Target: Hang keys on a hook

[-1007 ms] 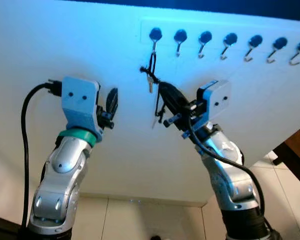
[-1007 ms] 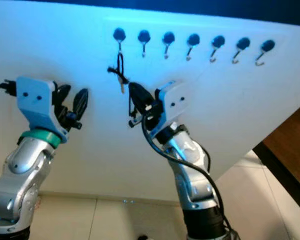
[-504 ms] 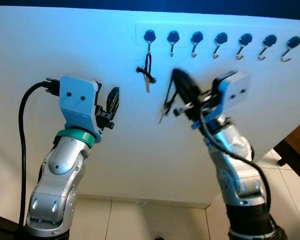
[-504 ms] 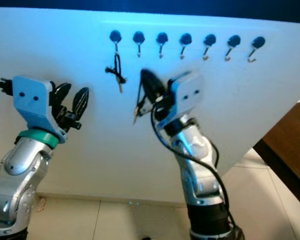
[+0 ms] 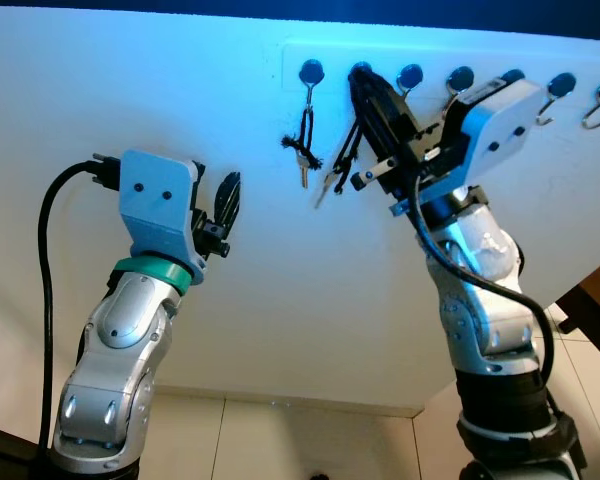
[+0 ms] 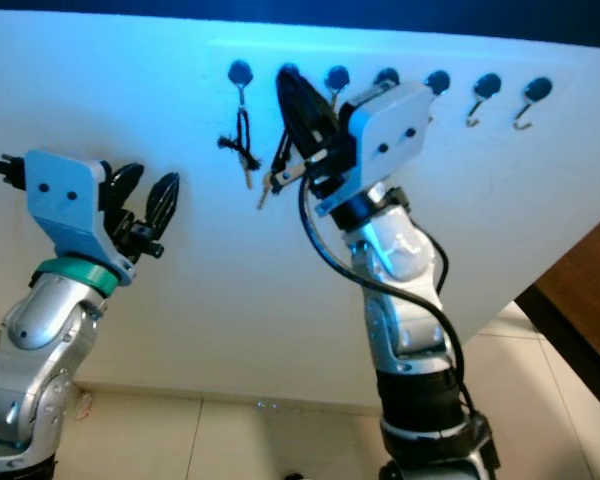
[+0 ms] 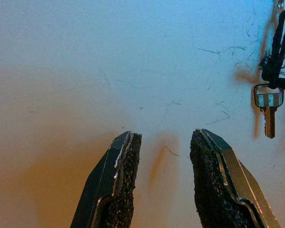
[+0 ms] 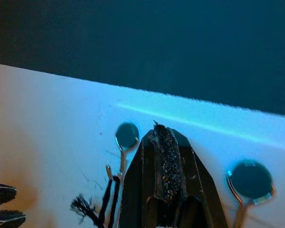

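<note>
I raise my right gripper (image 5: 365,90), its two long black fingers pressed together on the black cord of a small silver key set (image 5: 332,178), up against the white wall (image 5: 180,90) at the row of round dark-capped silver hooks (image 5: 460,85); the fingertips sit right at the second hook from the left (image 5: 361,70), covering most of it; the cord and keys dangle below and to the left of the fingers, long axis near vertical, tilted slightly; so the loop lies just under the hook it must go over, and the right arm is plainly the nearer one. On the first hook (image 5: 310,75) a black-corded key with a silver blade (image 5: 303,150) already hangs. My left gripper (image 7: 164,183) holds low beside the wall, fingers spread and empty, well apart from the hooks. Compared with half a second ago, my right gripper has climbed from below the hooks to their level; the left arm has stayed put.
</note>
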